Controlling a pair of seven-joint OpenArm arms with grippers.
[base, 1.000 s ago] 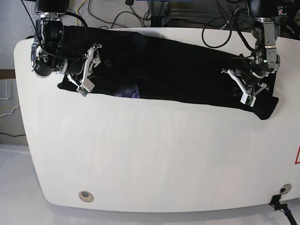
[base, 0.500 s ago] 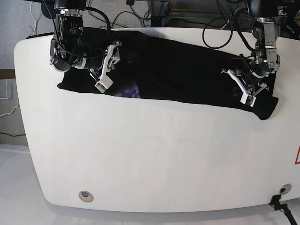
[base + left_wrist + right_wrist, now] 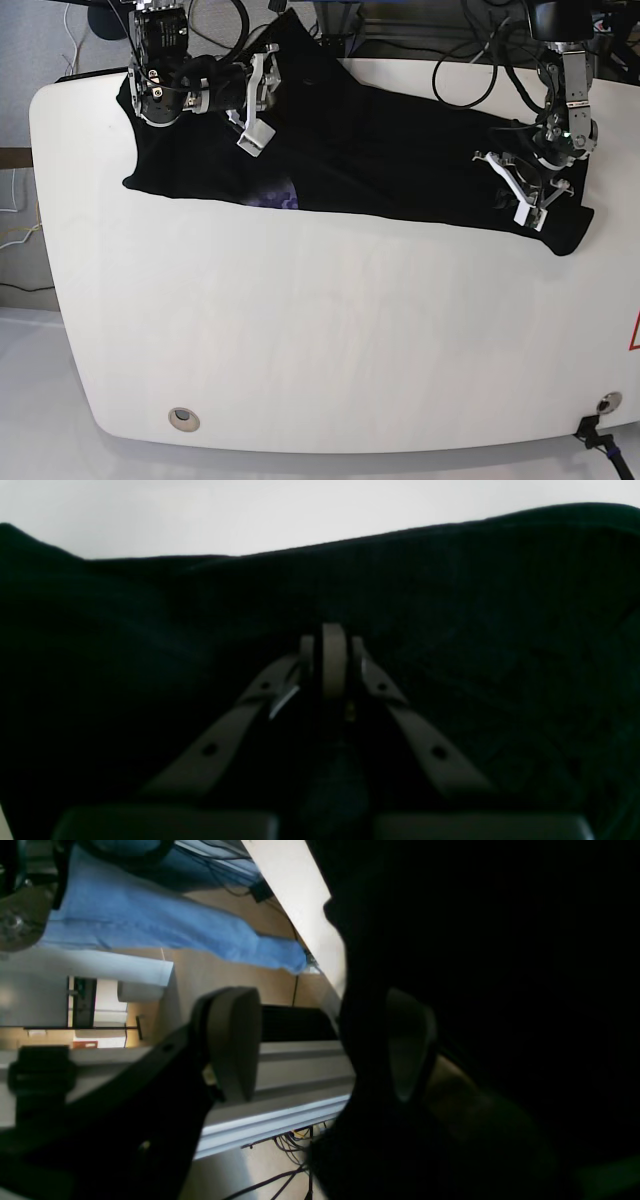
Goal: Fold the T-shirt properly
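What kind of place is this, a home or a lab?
Probably a robotics lab or workshop: two robot arms work on a black T-shirt on a white table, with loose cables tangled behind it.

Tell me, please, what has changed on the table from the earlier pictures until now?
The right gripper, jaws open and empty, moved up toward the far edge of the table and toward the middle, above the T-shirt. The cloth near it now rises in a peak at the far edge. The left gripper stayed shut on the T-shirt's other end, and the shirt's near edge did not move.
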